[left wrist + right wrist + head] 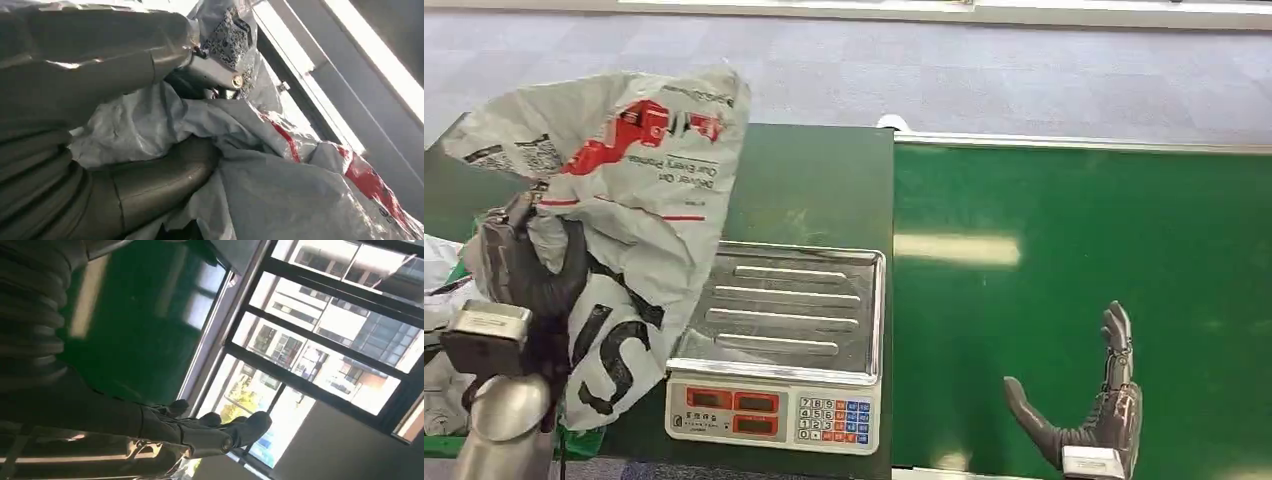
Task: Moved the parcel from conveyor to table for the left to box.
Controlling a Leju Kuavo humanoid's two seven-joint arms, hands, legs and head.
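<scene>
— Two hands to check; what has the left hand (pixel 524 270) got?

— It grips a grey plastic mailer parcel (pixel 639 190) with red and black print. The dark fingers wrap across the bag's lower middle, and the crumpled film rises above the hand and hangs down beside and below it. From the left wrist camera the film (pixel 280 195) bunches right against the thumb and the ribbed cover.

— Where does the parcel sit overall?

— Lifted off the surface, over the dark green table (pixel 814 180), its hanging edge just beside the steel tray of a weighing scale (pixel 789 310). The scale's keypad and red displays face the robot.

— Anything else close to that hand?

— More grey bags (pixel 439 290) lie just outside it, at the picture's edge.

— And the right hand (pixel 1094 420)?

— Holding nothing, fingers spread and upright, thumb out to the side, above the bright green conveyor belt (pixel 1084 250). Its wrist camera sees the fingers (pixel 240 427) against large windows (pixel 325 340).
</scene>
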